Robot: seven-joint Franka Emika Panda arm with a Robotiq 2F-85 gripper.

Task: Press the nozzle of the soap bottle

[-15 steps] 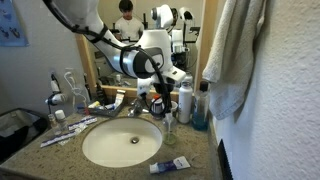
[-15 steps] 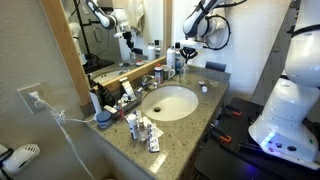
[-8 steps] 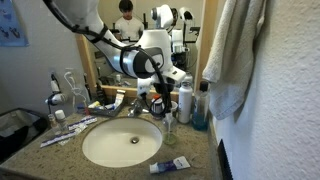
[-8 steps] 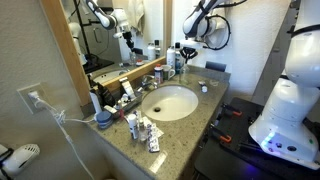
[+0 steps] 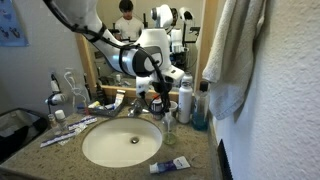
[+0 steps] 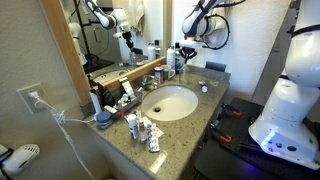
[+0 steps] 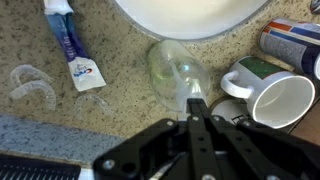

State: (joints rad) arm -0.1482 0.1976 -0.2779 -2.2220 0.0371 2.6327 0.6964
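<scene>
Wrist view has the claw (image 7: 195, 108) narrow, its two fingers drawn together with nothing held between them, which suits a push with the blunt joined tips. The soap bottle (image 7: 176, 70) stands on the worktop (image 7: 120, 65) directly under and slightly ahead of those tips, a clear body seen from above. Its nozzle is hard to pick out through the plastic. In an exterior view the claw (image 5: 160, 102) hangs just above the bottle (image 5: 169, 127), and whether the two touch cannot be told.

To press well, I judge the tips should first be centred over the pump head, then driven straight down along the bottle's axis. A slanted push on so light and narrow a bottle would likely tip it or skid it across the worktop. A white mug (image 7: 278, 100) sits close at the claw's side and the sink (image 7: 190, 12) rim lies beyond the bottle, so sideways correction should stay small. A toothpaste tube (image 7: 72, 45) lies well off on the opposite side.
</scene>
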